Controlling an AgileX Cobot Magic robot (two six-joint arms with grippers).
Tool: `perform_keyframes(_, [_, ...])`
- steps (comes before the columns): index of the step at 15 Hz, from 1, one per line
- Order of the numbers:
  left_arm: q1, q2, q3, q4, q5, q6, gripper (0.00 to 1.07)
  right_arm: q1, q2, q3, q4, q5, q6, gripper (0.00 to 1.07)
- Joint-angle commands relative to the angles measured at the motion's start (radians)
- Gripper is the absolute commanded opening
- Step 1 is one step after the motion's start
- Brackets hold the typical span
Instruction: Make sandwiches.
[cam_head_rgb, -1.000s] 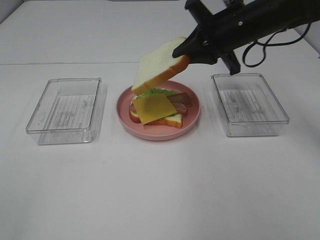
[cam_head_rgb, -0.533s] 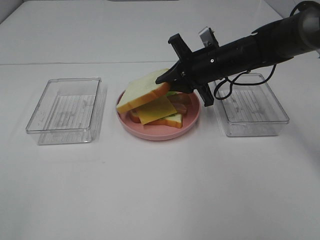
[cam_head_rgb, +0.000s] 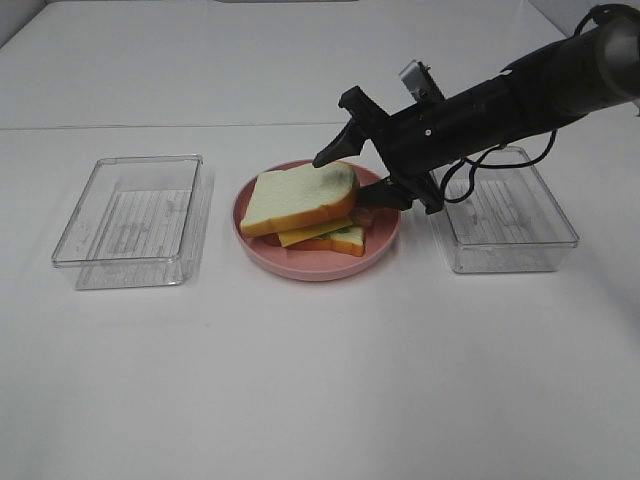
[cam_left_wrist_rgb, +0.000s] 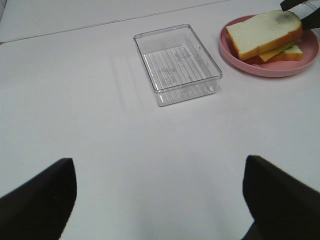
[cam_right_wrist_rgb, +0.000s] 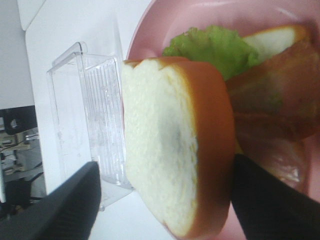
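1. My right gripper is at the far-right edge of the top bread slice; fingers spread, one above and one below that edge, not clamping it.
2. Top slice lies on the sandwich on the pink plate (cheese, lettuce and bacon peek out underneath).
3. My left gripper hangs over bare table, fingers wide apart, holding nothing.
4. Clear trays sit either side of the plate: left tray, right tray.

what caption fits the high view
Right tool open around top bread on the sandwich, pink plate, two trays.
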Motion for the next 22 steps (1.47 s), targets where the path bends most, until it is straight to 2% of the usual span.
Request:
perform_keyframes(1, [0.000,0.002,0.001,0.001,-0.009,-0.001,0.86,0.001,-0.058,0.000,-0.152,-0.046,0.040,0.74])
perform_keyframes(4, [0.000,0.002,0.001,0.001,-0.009,-0.001,0.86,0.001,-0.152,0.000,-0.460,-0.054,0.200,0.74])
perform_keyframes(6, [0.000,0.002,0.001,0.001,-0.009,-0.001,0.86,0.001,-0.233,0.000,-0.670,0.030,0.276,0.74])
perform_keyframes(10, [0.000,0.002,0.001,0.000,-0.009,0.000,0.86,0.001,-0.387,0.000,-0.915,0.289,0.330,0.74])
perform_keyframes(13, [0.000,0.002,0.001,-0.019,-0.009,0.027,0.86,0.001,-0.530,0.021,-1.002,0.458,0.354,0.74])
perform_keyframes(14, [0.000,0.002,0.001,-0.036,-0.010,0.048,0.86,0.001,-0.653,0.095,-1.062,0.474,0.400,0.74])
perform_keyframes(16, [0.000,0.002,0.001,-0.036,-0.010,0.048,0.86,0.001,-0.808,0.218,-1.121,0.474,0.438,0.74])
perform_keyframes(17, [0.000,0.002,0.001,-0.036,-0.010,0.048,0.86,0.001,-0.852,0.254,-1.128,0.475,0.440,0.74])
perform_keyframes(21, [0.000,0.002,0.001,-0.036,-0.010,0.048,0.86,0.001,-1.201,0.529,-1.131,0.496,0.440,0.74])
perform_keyframes(22, [0.000,0.002,0.001,-0.036,-0.010,0.048,0.86,0.001,-1.238,0.557,-1.133,0.496,0.440,0.74])
